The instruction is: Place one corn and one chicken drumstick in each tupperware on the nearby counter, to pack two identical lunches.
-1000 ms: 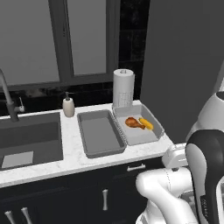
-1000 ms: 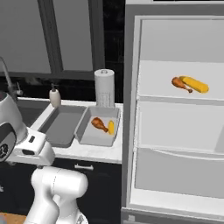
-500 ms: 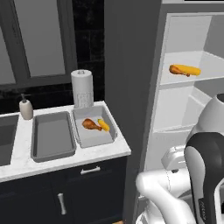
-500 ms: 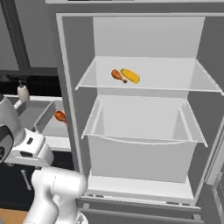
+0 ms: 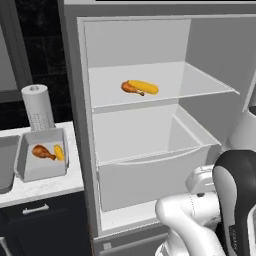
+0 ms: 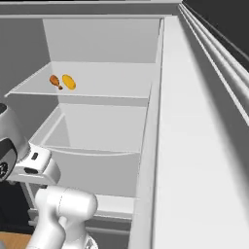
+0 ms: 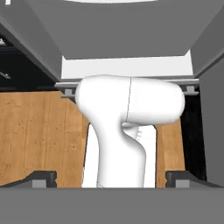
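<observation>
1 tupperware [image 5: 25, 170] on the desk [image 5: 47, 187] left of the open fridge [image 5: 150, 125] holds 1 corn [image 5: 59, 152] and 1 chicken drumstick [image 5: 43, 151]; second pair, corn [image 5: 143, 87] and drumstick [image 5: 130, 88], waits on the fridge shelf [image 5: 165, 85]; hand [image 7: 112, 178] wide open, empty, pointing floorward—probably must rise to the shelf next.

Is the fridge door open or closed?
Open. In the left base view you can see right inside the fridge: a chicken drumstick and a corn cob lie side by side on its shelf.

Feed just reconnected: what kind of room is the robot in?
A kitchen, most likely: an open grey fridge holding a yellow corn cob and brown drumstick, beside a white marbled counter with a paper-towel roll.
</observation>
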You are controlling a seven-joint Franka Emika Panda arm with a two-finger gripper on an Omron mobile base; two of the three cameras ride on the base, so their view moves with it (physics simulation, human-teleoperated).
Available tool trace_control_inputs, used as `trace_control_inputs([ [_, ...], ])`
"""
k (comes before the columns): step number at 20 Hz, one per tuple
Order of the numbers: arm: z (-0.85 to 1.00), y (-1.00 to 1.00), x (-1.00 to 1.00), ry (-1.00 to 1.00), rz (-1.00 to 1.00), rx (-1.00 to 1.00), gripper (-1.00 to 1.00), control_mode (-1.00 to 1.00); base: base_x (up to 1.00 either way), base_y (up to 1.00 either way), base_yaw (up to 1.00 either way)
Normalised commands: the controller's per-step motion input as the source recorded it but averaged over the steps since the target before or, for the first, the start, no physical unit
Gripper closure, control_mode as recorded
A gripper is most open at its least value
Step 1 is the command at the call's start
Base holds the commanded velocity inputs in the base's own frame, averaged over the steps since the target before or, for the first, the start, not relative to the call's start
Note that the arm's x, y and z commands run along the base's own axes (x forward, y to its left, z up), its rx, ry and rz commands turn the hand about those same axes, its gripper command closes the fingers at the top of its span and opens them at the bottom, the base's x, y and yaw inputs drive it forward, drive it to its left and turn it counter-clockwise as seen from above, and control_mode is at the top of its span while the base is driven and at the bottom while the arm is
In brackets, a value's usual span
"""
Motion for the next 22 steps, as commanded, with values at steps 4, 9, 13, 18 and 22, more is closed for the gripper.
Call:
trace_control_inputs([
  [4, 0.0, 0.0, 0.0, 0.0, 0.0, 0.0, -1.0, 1.0, 0.27, -0.26, 0.03],
  [9, 0.0, 0.0, 0.0, 0.0, 0.0, 0.0, -1.0, 1.0, 0.46, 0.0, 0.0],
  [13, 0.0, 0.0, 0.0, 0.0, 0.0, 0.0, -1.0, 1.0, 0.12, 0.0, 0.0],
  [18, 0.0, 0.0, 0.0, 0.0, 0.0, 0.0, -1.0, 1.0, 0.0, 0.0, 0.0],
  [22, 0.0, 0.0, 0.0, 0.0, 0.0, 0.0, -1.0, 1.0, 0.0, 0.0, 0.0],
])
